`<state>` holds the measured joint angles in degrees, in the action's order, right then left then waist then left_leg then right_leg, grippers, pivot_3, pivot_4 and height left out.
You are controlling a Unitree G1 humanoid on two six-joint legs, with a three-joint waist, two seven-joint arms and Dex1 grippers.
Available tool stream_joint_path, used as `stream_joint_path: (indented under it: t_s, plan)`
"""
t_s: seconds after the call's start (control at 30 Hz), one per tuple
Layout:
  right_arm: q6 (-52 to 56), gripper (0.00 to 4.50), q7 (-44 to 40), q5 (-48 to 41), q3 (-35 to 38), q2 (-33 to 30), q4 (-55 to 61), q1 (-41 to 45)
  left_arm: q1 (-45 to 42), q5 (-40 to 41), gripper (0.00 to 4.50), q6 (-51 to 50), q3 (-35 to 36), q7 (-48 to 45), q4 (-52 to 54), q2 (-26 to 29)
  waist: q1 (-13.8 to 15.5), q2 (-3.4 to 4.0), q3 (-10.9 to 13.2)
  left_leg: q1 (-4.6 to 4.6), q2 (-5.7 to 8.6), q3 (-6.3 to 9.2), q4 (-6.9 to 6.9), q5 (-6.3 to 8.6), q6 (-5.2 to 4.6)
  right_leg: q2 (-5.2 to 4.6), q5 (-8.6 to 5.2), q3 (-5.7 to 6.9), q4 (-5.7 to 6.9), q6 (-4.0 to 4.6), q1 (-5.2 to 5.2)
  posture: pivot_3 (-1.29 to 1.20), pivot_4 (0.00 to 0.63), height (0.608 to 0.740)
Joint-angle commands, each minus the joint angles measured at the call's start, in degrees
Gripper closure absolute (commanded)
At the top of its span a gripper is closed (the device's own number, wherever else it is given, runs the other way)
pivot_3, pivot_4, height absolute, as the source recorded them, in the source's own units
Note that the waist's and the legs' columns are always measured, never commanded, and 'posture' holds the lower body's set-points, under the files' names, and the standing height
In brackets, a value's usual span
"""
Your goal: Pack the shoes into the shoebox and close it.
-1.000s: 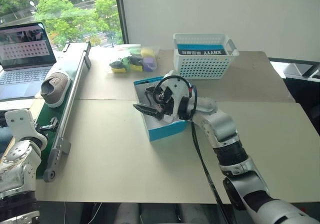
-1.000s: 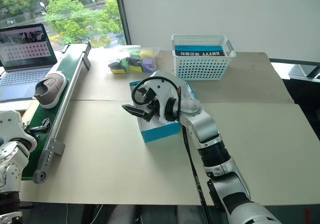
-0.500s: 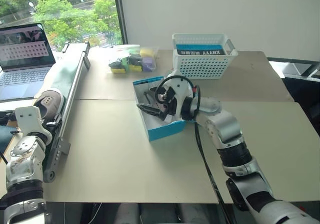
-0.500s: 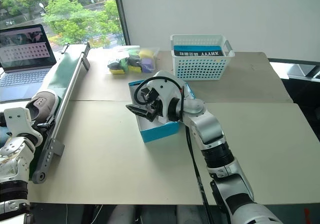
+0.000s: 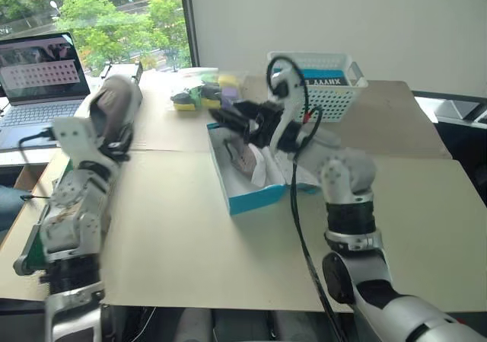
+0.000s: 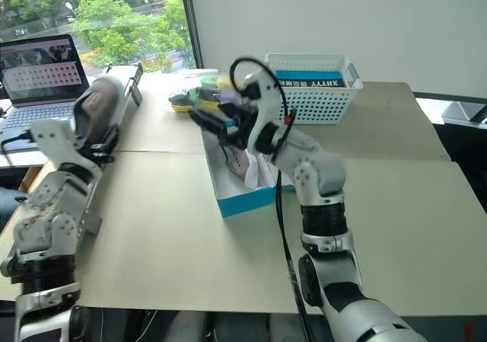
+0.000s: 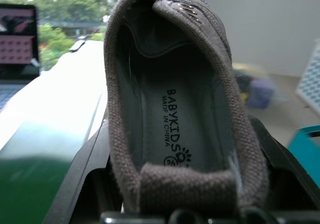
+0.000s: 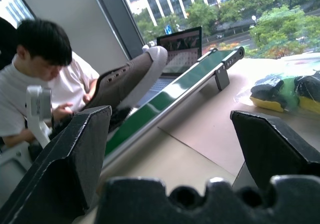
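My left gripper (image 7: 185,204) clamps a grey-brown shoe (image 5: 112,107) by its heel, raised above the green conveyor (image 8: 165,102) at the table's (image 5: 190,235) left edge. My right gripper (image 5: 232,121) hangs with jaws wide and empty over the open shoebox (image 5: 255,197), where the other shoe (image 5: 245,159) already lies. The step in hand looks like carrying the second shoe over; next I must bring the shoe to my right gripper, set it beside its mate, then fold the lid shut
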<state>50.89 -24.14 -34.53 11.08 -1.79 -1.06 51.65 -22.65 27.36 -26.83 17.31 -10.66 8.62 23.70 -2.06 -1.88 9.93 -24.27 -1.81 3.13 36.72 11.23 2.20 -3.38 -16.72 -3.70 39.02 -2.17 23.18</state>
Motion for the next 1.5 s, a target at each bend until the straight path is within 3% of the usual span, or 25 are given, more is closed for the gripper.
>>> stream_joint_path:
  t_s: [0.03, 0.17, 0.4, 0.7, 0.8, 1.07, 1.13, 1.4, 1.47, 1.5]
  plan:
    - [4.52, 0.00, 8.52, -6.17, 8.49, 2.03, -2.84, 1.19, -1.16, -0.27, 2.05, -2.83, -4.45, 1.47, 5.89, -2.72, -0.23, 0.00, 0.00, -0.01, 0.00, -0.01, -0.03, 0.00, -0.01, 0.02, 0.00, 0.00, -0.01, 0.00, 0.03, 0.00, 0.150, 0.740]
    - [6.98, 0.00, 14.84, -9.99, 13.31, 3.94, -4.98, 1.62, -3.17, 0.04, 2.05, -4.36, -8.71, 2.03, 7.84, -7.14, -0.61, 0.01, 0.01, -0.03, -0.01, -0.09, -0.06, 0.00, -0.01, 0.07, 0.00, -0.08, -0.03, 0.00, 0.13, 0.00, 0.150, 0.740]
    - [6.46, 0.00, 18.00, -11.18, 13.05, 3.85, -5.66, 0.93, -7.06, 1.01, 2.05, -7.98, -14.77, 1.90, 9.29, -13.81, -0.50, 0.01, 0.01, -0.03, 0.01, -0.14, -0.05, -0.01, -0.02, 0.07, 0.00, -0.11, -0.12, 0.00, 0.12, 0.00, 0.150, 0.740]
    - [5.64, 0.00, 19.02, -11.16, 12.50, 3.35, -4.47, -0.06, -8.45, 0.31, 2.05, -8.91, -18.59, -1.18, 6.23, -16.30, -0.53, 0.02, 0.01, -0.01, 0.00, -0.15, -0.05, -0.01, -0.02, 0.11, -0.01, -0.13, -0.15, 0.00, 0.11, 0.00, 0.150, 0.740]
    - [5.04, 0.73, 19.03, -10.73, 12.19, 2.82, -3.92, -0.52, -8.04, 0.81, 2.06, -10.04, -19.44, -1.44, 7.37, -17.26, -0.46, 0.02, 0.01, -0.02, 0.00, -0.15, -0.05, -0.01, -0.02, 0.11, -0.01, -0.13, -0.16, 0.00, 0.11, 0.00, 0.150, 0.740]
    - [3.88, 3.49, 18.43, -10.55, 11.25, 2.10, -3.53, -1.00, -7.68, 1.93, 2.06, -14.22, -18.62, -1.68, 8.48, -18.09, -0.67, 0.03, 0.02, 0.00, 0.00, -0.15, -0.05, -0.01, -0.02, 0.12, -0.01, -0.14, -0.16, 0.00, 0.11, 0.00, 0.150, 0.740]
    - [3.71, 4.01, 18.31, -10.48, 11.00, 1.91, -3.64, -1.02, -7.53, 2.39, 2.06, -15.39, -17.94, -1.96, 9.05, -17.46, -0.64, 0.03, 0.02, 0.00, -0.01, -0.14, -0.05, -0.01, -0.03, 0.13, -0.01, -0.15, -0.16, 0.00, 0.11, 0.00, 0.150, 0.740]
    - [2.97, 4.17, 16.82, -7.05, 6.48, -1.55, -3.78, -0.90, -6.11, 2.50, 2.06, -18.96, -13.08, -1.66, 10.60, -11.25, -0.60, 0.04, 0.03, -0.01, 0.00, -0.14, -0.05, -0.01, -0.02, 0.13, -0.01, -0.14, -0.18, 0.00, 0.11, 0.00, 0.150, 0.740]
    - [2.66, 4.17, 16.12, -6.47, 5.50, -2.70, -3.86, -0.44, -5.57, 4.56, 1.14, -19.96, -10.44, -2.03, 11.09, -9.86, -0.61, 0.04, 0.03, -0.01, -0.01, -0.14, -0.05, -0.01, -0.03, 0.13, -0.01, -0.15, -0.17, 0.00, 0.11, 0.00, 0.150, 0.740]
    - [2.59, 4.17, 15.82, -6.19, 5.13, -3.25, -3.90, -0.10, -5.23, 4.86, 0.97, -20.33, -9.46, -2.25, 11.40, -8.70, -0.57, 0.05, 0.03, -0.01, -0.01, -0.14, -0.05, -0.01, -0.03, 0.13, -0.01, -0.14, -0.18, 0.00, 0.11, 0.00, 0.150, 0.740]
